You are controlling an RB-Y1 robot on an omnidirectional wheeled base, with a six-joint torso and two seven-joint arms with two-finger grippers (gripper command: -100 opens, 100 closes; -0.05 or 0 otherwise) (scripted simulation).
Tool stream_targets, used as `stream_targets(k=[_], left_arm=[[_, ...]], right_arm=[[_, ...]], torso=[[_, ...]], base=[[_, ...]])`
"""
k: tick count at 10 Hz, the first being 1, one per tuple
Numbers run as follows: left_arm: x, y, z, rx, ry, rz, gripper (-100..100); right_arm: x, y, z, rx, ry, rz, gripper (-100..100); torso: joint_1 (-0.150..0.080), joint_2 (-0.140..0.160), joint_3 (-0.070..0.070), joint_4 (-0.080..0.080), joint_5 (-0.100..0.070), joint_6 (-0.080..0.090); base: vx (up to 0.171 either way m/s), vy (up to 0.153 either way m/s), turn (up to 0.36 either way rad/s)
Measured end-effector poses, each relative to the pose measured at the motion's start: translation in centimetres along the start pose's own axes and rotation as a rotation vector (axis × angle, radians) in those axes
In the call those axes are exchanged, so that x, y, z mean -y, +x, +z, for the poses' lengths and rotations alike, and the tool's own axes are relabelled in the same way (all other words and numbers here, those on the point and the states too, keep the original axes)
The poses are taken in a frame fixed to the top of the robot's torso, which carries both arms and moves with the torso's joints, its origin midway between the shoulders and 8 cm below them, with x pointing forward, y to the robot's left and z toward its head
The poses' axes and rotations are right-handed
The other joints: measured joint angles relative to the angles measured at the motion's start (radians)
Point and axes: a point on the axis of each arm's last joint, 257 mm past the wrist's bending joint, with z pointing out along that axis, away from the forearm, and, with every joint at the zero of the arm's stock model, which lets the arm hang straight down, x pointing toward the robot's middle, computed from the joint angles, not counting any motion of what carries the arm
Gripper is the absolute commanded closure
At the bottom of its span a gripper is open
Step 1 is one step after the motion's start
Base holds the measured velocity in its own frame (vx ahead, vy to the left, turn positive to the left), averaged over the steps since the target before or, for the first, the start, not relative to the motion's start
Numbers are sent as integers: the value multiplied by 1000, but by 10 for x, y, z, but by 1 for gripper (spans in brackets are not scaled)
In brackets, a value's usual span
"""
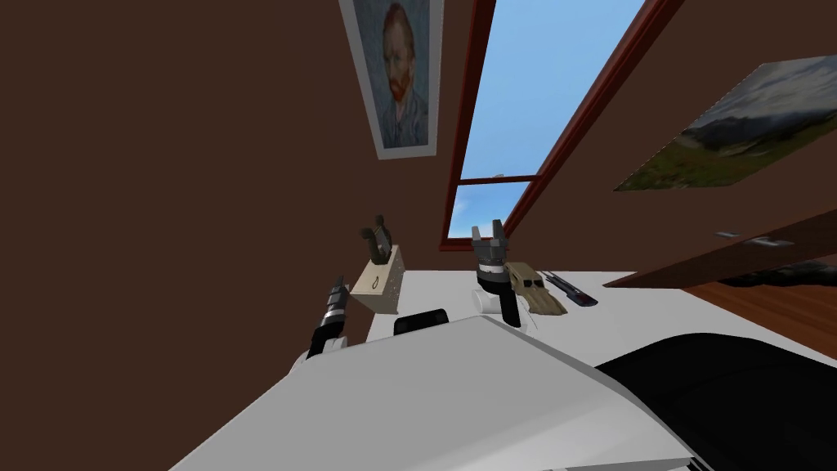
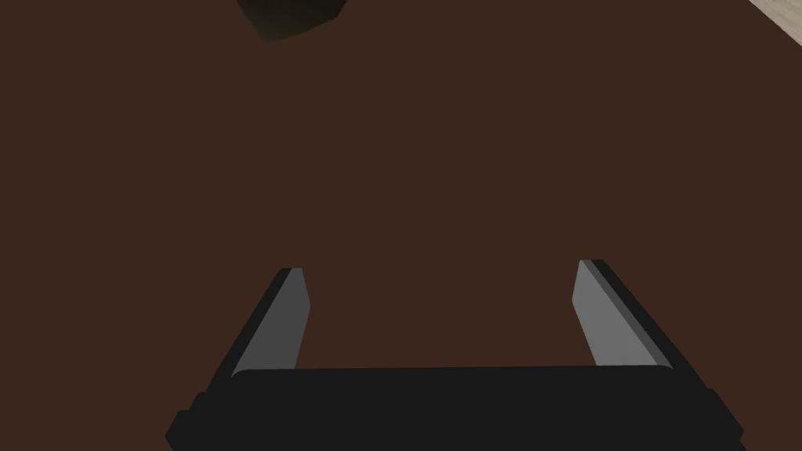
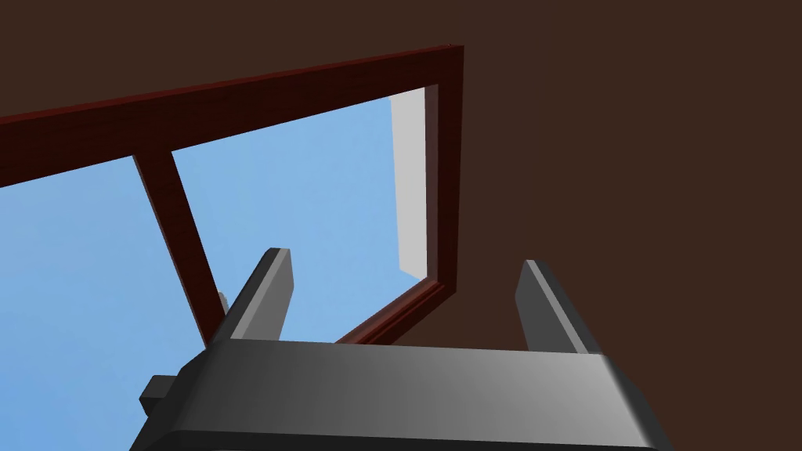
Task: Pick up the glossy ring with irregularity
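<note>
The ring (image 1: pixel 375 284) you want looks to be the small dark loop on the face of the pale block (image 1: pixel 393 274), which stands at the left end of the table (image 1: pixel 646 304) under a dark hooked piece (image 1: pixel 376 239). It is too small to judge gloss or irregularity. It lies just ahead of your left end effector (image 1: pixel 338 286) and slightly to its right (that arm is clearly nearer). Its fingers are spread, facing the brown wall (image 1: pixel 163 163). Your right end effector (image 1: pixel 489 232), also spread, points up toward the window (image 1: pixel 531 82).
</note>
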Motion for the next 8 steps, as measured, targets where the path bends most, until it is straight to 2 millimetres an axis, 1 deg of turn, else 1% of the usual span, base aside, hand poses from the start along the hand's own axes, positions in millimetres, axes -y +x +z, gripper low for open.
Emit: stream_targets(k=[1,3,4,6,8], left_arm=[[-14,-6,-1,12,-29,-12,-100],[-34,-15,-8,28,-78,-27,-100],[-46,-15,-9,34,-98,-34,-100],[-71,-27,-16,59,-149,-59,-100],[-92,-31,-23,78,-196,-82,-100]], right_arm=[[0,0,0,0,0,0,0],[0,0,0,0,0,0,0],[0,0,0,0,0,0,0],[0,0,0,0,0,0,0],[0,0,0,0,0,0,0]], torso=[[-3,0,0,0,-1,0],[1,-1,0,0,0,0],[3,-1,0,0,0,0],[1,-2,-1,0,0,0],[2,-1,-1,0,0,0]], base=[[42,-127,53],[56,-90,43],[56,-79,65],[70,-106,72],[75,-110,74]])
